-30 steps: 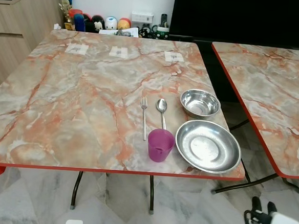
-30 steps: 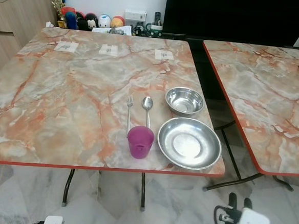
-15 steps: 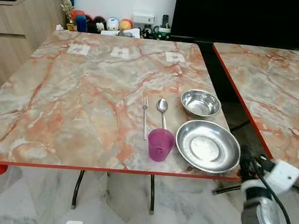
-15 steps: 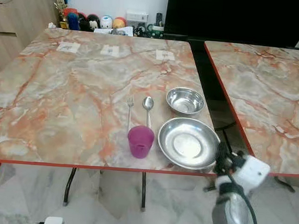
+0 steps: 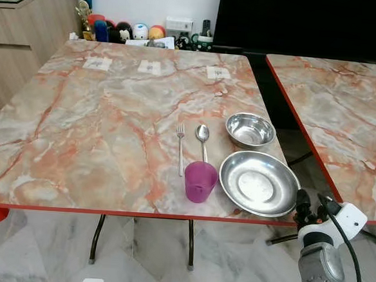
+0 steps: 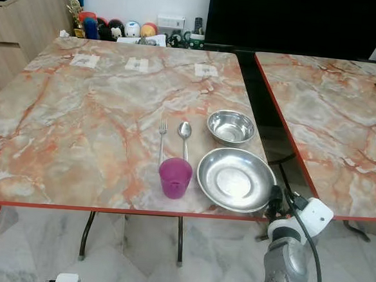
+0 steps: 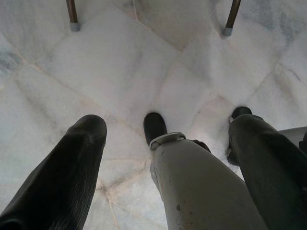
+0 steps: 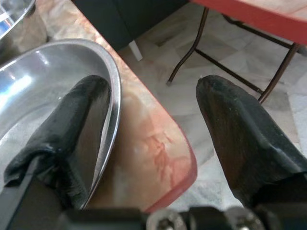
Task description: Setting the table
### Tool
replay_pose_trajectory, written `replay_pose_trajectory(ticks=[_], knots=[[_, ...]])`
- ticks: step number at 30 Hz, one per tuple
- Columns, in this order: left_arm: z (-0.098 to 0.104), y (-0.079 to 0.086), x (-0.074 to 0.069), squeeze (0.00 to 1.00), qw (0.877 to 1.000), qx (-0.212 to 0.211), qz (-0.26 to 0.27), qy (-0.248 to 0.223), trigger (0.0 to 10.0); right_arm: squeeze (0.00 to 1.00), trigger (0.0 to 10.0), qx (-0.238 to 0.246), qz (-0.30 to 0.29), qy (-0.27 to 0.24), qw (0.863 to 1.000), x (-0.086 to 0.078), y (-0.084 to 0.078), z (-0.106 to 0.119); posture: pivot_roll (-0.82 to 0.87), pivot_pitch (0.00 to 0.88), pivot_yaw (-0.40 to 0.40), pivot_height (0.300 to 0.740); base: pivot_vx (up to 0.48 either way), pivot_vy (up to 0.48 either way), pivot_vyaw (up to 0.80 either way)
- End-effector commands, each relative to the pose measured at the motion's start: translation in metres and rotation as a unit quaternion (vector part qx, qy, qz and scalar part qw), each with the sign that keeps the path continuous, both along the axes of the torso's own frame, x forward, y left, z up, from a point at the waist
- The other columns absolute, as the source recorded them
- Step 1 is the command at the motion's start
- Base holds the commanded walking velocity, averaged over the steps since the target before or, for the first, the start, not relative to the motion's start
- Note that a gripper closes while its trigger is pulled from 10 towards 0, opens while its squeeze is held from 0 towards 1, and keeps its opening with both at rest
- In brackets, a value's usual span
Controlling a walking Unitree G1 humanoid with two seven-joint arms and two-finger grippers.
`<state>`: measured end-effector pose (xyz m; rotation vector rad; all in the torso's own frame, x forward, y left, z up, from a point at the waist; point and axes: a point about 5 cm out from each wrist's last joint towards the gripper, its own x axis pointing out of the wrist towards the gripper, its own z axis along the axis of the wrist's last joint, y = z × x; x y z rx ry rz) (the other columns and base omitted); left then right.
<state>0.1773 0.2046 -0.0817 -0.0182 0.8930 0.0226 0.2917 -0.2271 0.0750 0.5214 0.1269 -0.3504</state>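
The right gripper [image 8: 148, 120] is at the near corner of the worktop [image 5: 98, 128], jaws released and wide. One finger [image 8: 81, 120] lies over the rim of the plate [image 5: 259, 183], the other past the worktop's edge. The plate therefore sits partly between the jaws, probably so it can be gripped by its rim. The bowl [image 5: 250, 130] is just beyond the plate; the cup [image 5: 200, 181], spoon [image 5: 203, 140] and fork [image 5: 180, 147] lie further to the side. The left gripper [image 7: 163, 158] hangs idle over the floor [image 7: 144, 62], jaws released.
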Motion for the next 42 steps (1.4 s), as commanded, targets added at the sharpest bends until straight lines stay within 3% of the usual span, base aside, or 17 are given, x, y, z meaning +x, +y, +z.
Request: replay_pose_trajectory(ticks=[1,4,5,6,7,8,9,10,12,13,30,42], knots=[[-0.004,0.001,-0.008,0.00,1.000,0.002,-0.001,0.015,10.0,0.00,10.0,0.002,0.006,0.003,1.000,0.002,0.000,0.000,-0.01,0.064,-0.049,0.740,0.000,0.000,0.00],[-0.004,0.001,-0.008,0.00,1.000,0.003,-0.004,0.015,10.0,0.00,10.0,0.003,0.023,0.003,1.000,0.008,0.004,0.001,-0.01,0.064,-0.049,0.740,0.000,0.000,0.00],[-0.004,0.001,-0.008,0.00,1.000,0.003,-0.004,0.015,10.0,0.00,7.9,0.002,0.030,0.003,1.000,0.010,0.006,0.002,-0.01,0.059,-0.048,0.740,0.000,0.000,0.00],[-0.004,0.000,-0.008,0.00,1.000,0.003,-0.005,0.015,10.0,0.00,3.8,-0.001,0.035,0.003,0.999,0.013,0.007,0.003,-0.01,0.059,-0.048,0.740,0.000,0.000,0.00],[-0.004,0.000,-0.008,0.00,1.000,0.003,-0.005,0.015,10.0,0.00,3.8,-0.002,0.038,0.003,0.999,0.014,0.008,0.004,-0.01,0.059,-0.048,0.740,0.000,0.000,0.00],[-0.004,0.000,-0.008,0.00,1.000,0.003,-0.005,0.015,10.0,0.00,1.1,0.000,0.039,0.002,0.999,0.017,0.009,0.005,0.00,0.055,-0.046,0.740,0.000,0.000,0.00],[-0.004,0.000,-0.008,0.00,1.000,0.003,-0.005,0.015,10.0,0.00,1.1,0.002,0.040,0.002,0.999,0.018,0.009,0.005,0.00,0.055,-0.046,0.740,0.000,0.000,0.00],[-0.004,0.000,-0.008,0.00,1.000,0.003,-0.005,0.015,10.0,0.00,7.3,0.001,0.044,0.003,0.999,0.019,0.010,0.005,0.00,0.055,-0.045,0.740,0.000,0.000,0.00],[-0.004,0.000,-0.008,0.00,1.000,0.003,-0.005,0.015,10.0,0.00,7.3,0.000,0.047,0.004,0.999,0.020,0.011,0.005,0.00,0.055,-0.045,0.740,0.000,0.000,0.00],[-0.004,0.000,-0.007,0.00,1.000,0.003,-0.006,0.015,10.0,0.00,10.0,-0.001,0.053,0.007,0.999,0.022,0.013,0.004,0.00,0.062,-0.044,0.740,0.000,0.000,0.00],[-0.003,0.002,-0.006,0.00,1.000,0.005,-0.003,0.014,10.0,0.00,10.0,0.013,0.059,0.016,0.998,0.030,0.017,0.000,0.01,0.081,-0.044,0.740,0.000,0.000,0.00],[-0.004,-0.001,-0.007,0.00,1.000,0.004,-0.006,0.014,10.0,0.00,10.0,0.027,0.042,0.006,0.999,0.024,0.017,-0.001,0.01,0.084,-0.047,0.740,0.000,0.000,0.00]])
